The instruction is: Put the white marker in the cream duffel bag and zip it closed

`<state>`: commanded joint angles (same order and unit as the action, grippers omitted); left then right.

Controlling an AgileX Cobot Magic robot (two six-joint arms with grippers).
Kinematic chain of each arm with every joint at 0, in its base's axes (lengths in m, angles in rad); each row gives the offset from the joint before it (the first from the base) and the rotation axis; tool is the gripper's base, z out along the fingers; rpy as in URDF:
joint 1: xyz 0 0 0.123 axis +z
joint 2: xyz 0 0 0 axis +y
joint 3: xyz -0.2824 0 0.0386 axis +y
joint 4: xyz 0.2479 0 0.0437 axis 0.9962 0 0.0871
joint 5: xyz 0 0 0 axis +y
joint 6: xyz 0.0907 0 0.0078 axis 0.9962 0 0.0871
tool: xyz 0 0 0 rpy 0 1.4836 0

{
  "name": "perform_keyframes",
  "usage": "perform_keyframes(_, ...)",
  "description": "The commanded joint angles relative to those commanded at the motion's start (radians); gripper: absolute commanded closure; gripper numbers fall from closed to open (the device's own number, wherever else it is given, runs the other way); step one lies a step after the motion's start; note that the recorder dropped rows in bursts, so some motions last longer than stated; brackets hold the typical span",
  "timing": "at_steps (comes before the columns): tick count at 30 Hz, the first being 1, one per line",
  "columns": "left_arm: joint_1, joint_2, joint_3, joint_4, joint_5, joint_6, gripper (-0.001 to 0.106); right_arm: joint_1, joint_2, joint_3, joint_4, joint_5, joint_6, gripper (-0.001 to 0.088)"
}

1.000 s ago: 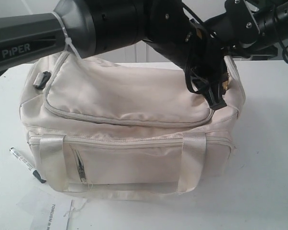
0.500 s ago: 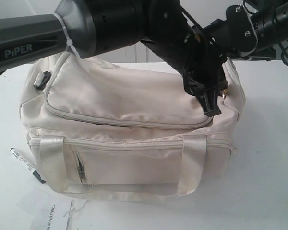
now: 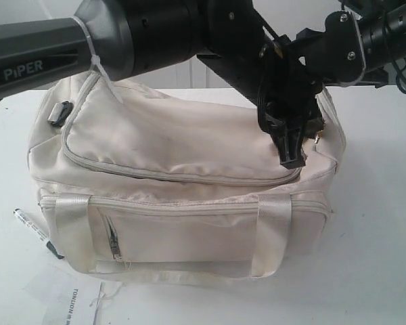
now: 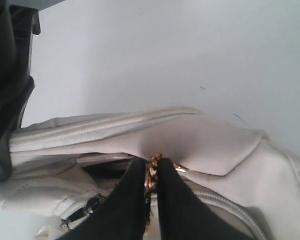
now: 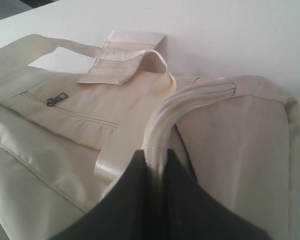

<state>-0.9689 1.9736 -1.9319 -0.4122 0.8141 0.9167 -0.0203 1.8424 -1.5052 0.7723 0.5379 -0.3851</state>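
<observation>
The cream duffel bag (image 3: 183,183) stands in the middle of the table. The white marker (image 3: 34,231) lies on the table by the bag's front left corner, partly hidden by the bag. My left gripper (image 3: 290,157) reaches across to the bag's right end. In the left wrist view it (image 4: 151,167) is shut on the gold zipper pull (image 4: 153,161), with a dark gap open under the flap beside it. My right gripper (image 5: 157,156) is shut on the bag's ribbed zipper edge (image 5: 190,97) at that same end. In the exterior view the left gripper mostly hides it.
A printed paper sheet (image 3: 68,298) lies on the table in front of the bag's left corner. The bag's front webbing handle stands out from its side. The right arm (image 3: 345,51) hangs above the bag's right end.
My left gripper has hardly moved at the bag's right end. The right gripper has kept its hold.
</observation>
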Motion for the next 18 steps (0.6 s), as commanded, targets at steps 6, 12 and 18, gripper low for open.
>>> perform_keyframes(6,0.0,0.0,0.0,0.0,0.07,0.0,0.105,0.0,0.0,0.0,-0.006,-0.002,0.0,0.0868)
perform_keyframes(12,0.0,-0.013,0.0,-0.068,0.076,0.009,0.105,0.0,0.0,0.0,-0.006,-0.01,0.0,0.0868)
perform_keyframes(18,0.0,-0.021,-0.002,-0.152,0.078,0.026,0.105,0.0,0.0,0.0,-0.006,-0.023,0.0,0.0868)
